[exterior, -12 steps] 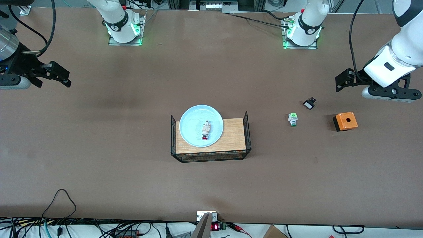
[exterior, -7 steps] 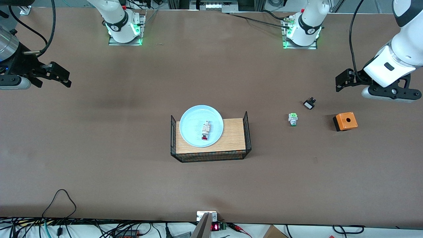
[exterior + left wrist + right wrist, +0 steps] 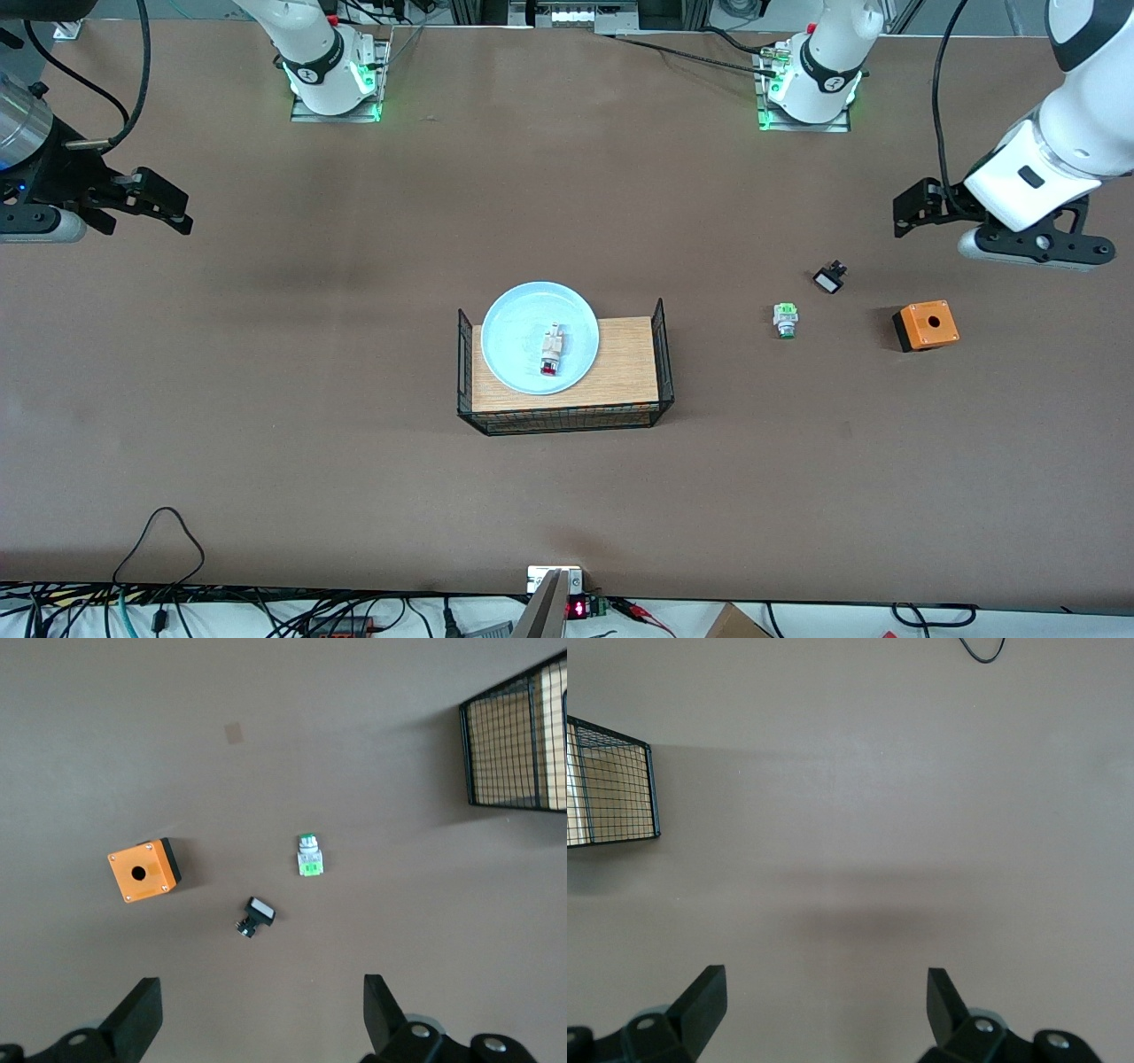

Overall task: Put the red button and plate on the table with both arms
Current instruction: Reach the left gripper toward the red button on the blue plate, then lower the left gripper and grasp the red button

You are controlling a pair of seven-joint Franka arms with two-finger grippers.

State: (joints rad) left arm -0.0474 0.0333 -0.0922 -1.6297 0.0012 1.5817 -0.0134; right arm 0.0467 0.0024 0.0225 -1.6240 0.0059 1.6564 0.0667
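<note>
The light blue plate (image 3: 518,323) rests on a small wood-topped platform (image 3: 625,363) with black wire sides, mid-table. Inside the plate lies the red button (image 3: 551,350), beige-bodied, its red cap pointing toward the front camera. The brown table (image 3: 354,443) spreads all around. My left gripper (image 3: 905,217) hangs open over the table at the left arm's end, close to the small switches; in its wrist view the left gripper (image 3: 261,992) holds nothing. At the right arm's end my right gripper (image 3: 177,208) is open over bare table, and the right gripper (image 3: 827,983) is empty too.
A green-capped switch (image 3: 785,319), a small black-and-white switch (image 3: 829,279) and an orange box (image 3: 926,324) with a hole on top lie on the table near the left gripper. Platform wire sides (image 3: 523,744) (image 3: 607,793) show in both wrist views.
The left arm has shifted slightly, its gripper drifting a little toward the middle of the table. The right arm, plate and button have not moved.
</note>
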